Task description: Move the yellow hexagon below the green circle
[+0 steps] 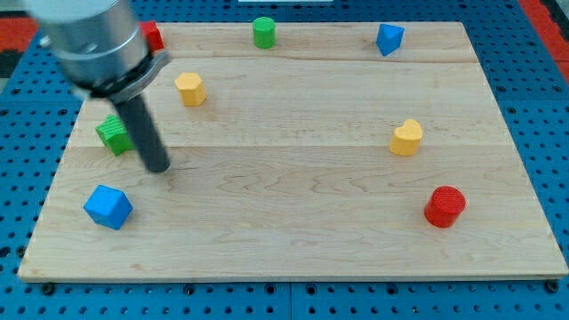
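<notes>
The yellow hexagon [190, 89] stands on the wooden board at the upper left. The green circle [264, 32] stands near the view's top edge, up and to the right of the hexagon. My tip [157, 166] rests on the board below and slightly left of the yellow hexagon, apart from it. The rod rises up-left to the blurred grey arm body [89, 40], which hides part of the board's top left corner.
A green ridged block [115, 134] sits just left of the rod. A blue cube [108, 206] is at lower left. A red block [153, 36] peeks out at top left. A blue block [388, 39] is at top right, a yellow heart-like block [406, 138] at right, a red cylinder [444, 206] at lower right.
</notes>
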Action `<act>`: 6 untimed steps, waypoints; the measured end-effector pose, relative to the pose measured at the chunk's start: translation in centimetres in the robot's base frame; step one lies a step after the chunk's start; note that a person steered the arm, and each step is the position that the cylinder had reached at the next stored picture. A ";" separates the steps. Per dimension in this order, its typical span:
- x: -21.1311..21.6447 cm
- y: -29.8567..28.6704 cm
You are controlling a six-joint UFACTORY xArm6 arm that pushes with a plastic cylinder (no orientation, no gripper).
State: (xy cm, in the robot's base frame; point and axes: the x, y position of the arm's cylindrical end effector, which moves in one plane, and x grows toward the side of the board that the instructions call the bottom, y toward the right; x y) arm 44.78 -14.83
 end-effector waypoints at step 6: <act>-15.8 5.9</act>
